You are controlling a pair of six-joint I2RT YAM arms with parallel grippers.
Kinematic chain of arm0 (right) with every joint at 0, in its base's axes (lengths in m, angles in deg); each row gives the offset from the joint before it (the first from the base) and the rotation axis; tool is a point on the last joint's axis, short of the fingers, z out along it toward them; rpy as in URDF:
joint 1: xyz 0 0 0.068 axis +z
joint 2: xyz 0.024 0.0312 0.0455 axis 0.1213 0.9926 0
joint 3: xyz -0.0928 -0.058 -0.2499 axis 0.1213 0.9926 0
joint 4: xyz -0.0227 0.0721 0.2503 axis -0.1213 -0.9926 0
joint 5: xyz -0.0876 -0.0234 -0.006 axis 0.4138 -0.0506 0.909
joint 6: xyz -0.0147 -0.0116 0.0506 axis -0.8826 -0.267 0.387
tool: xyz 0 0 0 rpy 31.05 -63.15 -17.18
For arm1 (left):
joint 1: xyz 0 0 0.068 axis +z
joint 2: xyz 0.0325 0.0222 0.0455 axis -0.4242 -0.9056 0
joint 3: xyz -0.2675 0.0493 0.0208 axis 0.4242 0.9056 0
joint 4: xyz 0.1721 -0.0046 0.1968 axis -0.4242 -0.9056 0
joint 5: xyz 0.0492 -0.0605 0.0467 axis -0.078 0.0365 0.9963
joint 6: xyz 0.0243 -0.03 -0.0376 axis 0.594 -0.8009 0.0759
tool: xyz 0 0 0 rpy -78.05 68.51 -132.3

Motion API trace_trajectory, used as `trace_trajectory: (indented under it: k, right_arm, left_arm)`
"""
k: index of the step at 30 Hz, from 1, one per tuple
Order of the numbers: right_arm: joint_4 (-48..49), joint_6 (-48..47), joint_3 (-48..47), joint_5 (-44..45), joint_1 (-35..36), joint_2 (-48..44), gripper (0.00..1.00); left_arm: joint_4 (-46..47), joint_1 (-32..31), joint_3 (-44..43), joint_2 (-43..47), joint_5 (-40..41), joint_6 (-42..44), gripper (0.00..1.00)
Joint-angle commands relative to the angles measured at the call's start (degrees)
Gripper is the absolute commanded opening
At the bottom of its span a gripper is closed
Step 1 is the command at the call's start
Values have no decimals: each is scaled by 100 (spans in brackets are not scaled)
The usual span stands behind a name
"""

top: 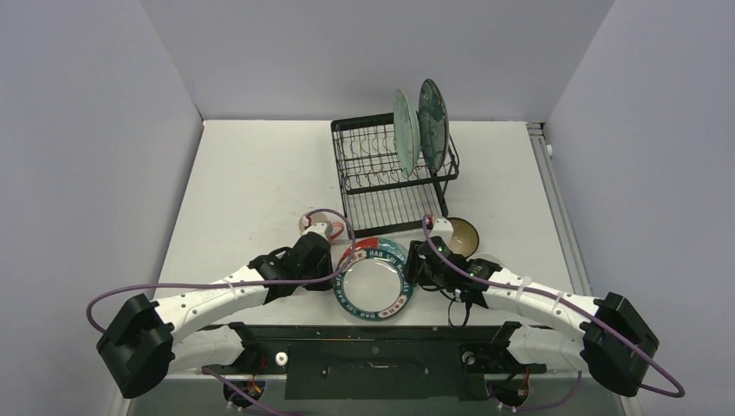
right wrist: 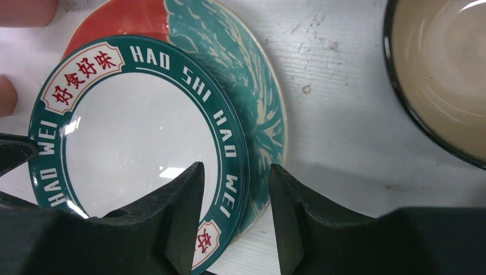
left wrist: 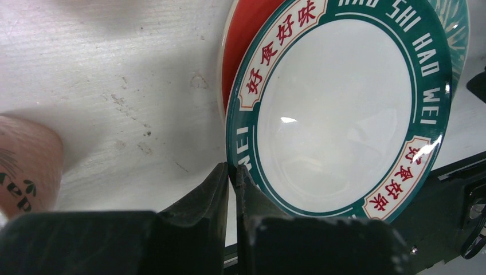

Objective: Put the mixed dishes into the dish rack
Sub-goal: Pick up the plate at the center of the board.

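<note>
A white plate with a teal lettered rim lies near the table's front edge, on top of a red-orange and teal patterned plate. My left gripper is shut on the white plate's left rim. My right gripper stands open, one finger on each side of the right rims of the white plate and the plate under it. The black wire dish rack stands behind, with a light green plate and a dark teal plate upright in its slots.
A pink mug stands just left of the plates, close to my left gripper. A brown bowl sits right of them, beside my right gripper. A black bar runs along the near table edge.
</note>
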Motion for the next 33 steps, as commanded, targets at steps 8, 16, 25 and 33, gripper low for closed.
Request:
trace_trajectory:
  k: [8,16,25,33]
  right_arm:
    - [678,165,67,-376,119,547,41]
    - [890,277,148,-666,128,740,41]
    - [1476,621,468,-1137,122,778,40]
    - [2112,936,766,-1414,119,838,38]
  left_arm:
    - [-188,11,100,322,118,86,0]
    - [-168,11,219,321,119,68,0]
    - [-51,13,346,273,79,47,0]
    - [4,8,459,250,68,53,0]
